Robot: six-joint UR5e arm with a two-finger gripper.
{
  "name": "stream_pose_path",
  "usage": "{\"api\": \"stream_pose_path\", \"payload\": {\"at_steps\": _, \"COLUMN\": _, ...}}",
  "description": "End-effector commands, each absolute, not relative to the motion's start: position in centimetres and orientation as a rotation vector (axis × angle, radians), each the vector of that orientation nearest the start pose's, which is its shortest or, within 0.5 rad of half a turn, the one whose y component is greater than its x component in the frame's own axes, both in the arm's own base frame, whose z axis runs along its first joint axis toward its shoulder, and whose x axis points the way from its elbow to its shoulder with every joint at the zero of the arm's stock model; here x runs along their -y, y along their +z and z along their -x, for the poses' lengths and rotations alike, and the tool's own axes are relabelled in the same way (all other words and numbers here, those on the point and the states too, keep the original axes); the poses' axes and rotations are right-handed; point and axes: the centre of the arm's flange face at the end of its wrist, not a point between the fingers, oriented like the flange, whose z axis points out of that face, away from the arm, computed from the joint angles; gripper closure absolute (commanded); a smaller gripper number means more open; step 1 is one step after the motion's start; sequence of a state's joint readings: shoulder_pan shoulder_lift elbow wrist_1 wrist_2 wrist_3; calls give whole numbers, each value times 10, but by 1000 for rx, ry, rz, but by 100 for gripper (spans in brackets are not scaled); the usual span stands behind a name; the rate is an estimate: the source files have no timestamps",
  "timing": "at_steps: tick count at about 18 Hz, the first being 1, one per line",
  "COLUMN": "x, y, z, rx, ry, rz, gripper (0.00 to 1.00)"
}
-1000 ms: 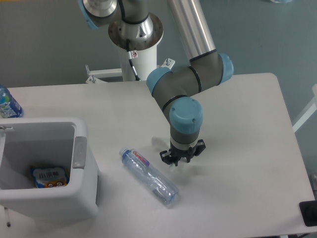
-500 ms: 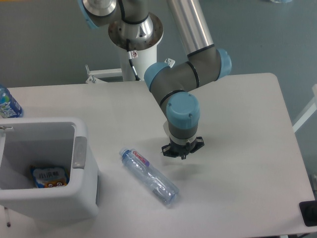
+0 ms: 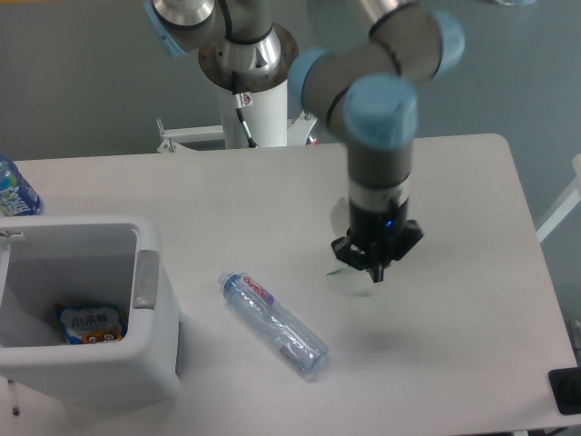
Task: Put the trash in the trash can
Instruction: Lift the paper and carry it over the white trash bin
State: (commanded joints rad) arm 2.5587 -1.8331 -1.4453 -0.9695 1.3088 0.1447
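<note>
The clear plastic bottle (image 3: pixel 274 324) with its red-and-white label lies on its side on the white table (image 3: pixel 472 227), between the white trash can (image 3: pixel 86 309) and the gripper (image 3: pixel 372 265). Farther back, the gripper hangs above the tabletop; whether its jaws are apart, I cannot tell.

A matt white table (image 3: pixel 472 209) with a smooth surface. On it lies a clear, glossy plastic bottle (image 3: pixel 275 323) with a red-and-white paper-like label. Left of the bottle stands a white trash can (image 3: pixel 154 354) of smooth plastic, with a grey plastic tab on its rim. Inside the can lies a shiny blue-and-orange snack packet (image 3: pixel 90 324). Right of the bottle, the arm (image 3: pixel 381 136) has matt grey casing with smooth light-blue plastic caps, ending in a black gripper (image 3: pixel 374 263).
</note>
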Motion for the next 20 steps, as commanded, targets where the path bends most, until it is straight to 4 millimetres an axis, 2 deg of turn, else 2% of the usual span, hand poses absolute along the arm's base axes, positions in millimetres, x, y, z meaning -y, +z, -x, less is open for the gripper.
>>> {"api": "stream_pose_path", "payload": {"at_steps": 2, "x": -489, "y": 513, "z": 439, "rx": 1041, "ry": -2, "rz": 2310, "gripper": 100}}
{"api": "stream_pose_path", "payload": {"at_steps": 5, "x": -497, "y": 547, "z": 432, "rx": 1064, "ry": -50, "rz": 2218, "gripper": 100}}
{"api": "stream_pose_path", "payload": {"at_steps": 9, "x": -512, "y": 582, "z": 398, "rx": 1067, "ry": -164, "rz": 2133, "gripper": 100}}
{"api": "stream_pose_path", "payload": {"at_steps": 11, "x": -529, "y": 586, "z": 369, "rx": 1028, "ry": -207, "rz": 2144, "gripper": 100}}
{"api": "stream_pose_path", "payload": {"at_steps": 14, "x": -564, "y": 579, "z": 316, "rx": 932, "ry": -262, "rz": 2206, "gripper": 100}}
{"api": "stream_pose_path", "payload": {"at_steps": 20, "x": -603, "y": 577, "z": 234, "rx": 790, "ry": -350, "rz": 2271, "gripper": 100}}
